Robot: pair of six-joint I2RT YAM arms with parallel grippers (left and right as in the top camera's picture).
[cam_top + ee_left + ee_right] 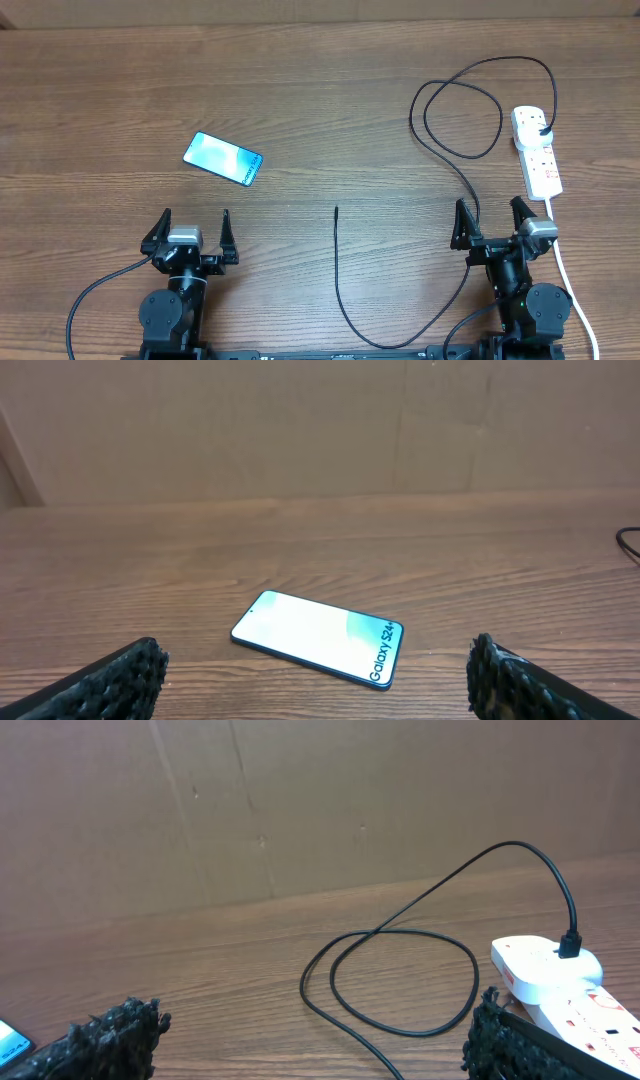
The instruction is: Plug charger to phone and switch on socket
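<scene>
A: Counts, quick?

B: One phone [222, 158], one charger [338, 275], one socket [537, 152], two grippers. All on the wooden table [320, 70].

A: Gripper states?

B: The left gripper [195, 220] is spread wide with nothing between its fingers. Same for the right gripper [489, 210]: released, empty.

A: Phone relative to the left one?

B: Ahead of it and a touch to its right, apart, no contact. It lies flat, face up, skewed diagonally. The left wrist view reads "Galaxy S24+" at the phone's right-hand end.

A: Charger?

B: The plug head [543, 131] sits in an outlet near the far end of the socket. The cable loops once on the table left of the strip, then runs back past the right gripper's left finger and curves along the near edge. It then goes up to the connector tip [336, 210]. The tip lies loose between the two grippers, well apart from the phone.

A: Socket relative to the right gripper?

B: Ahead and to its right, with its near end close by the right finger. Its white cord [572, 285] trails back along the arm's right side. The switches are too small to count or read.
</scene>
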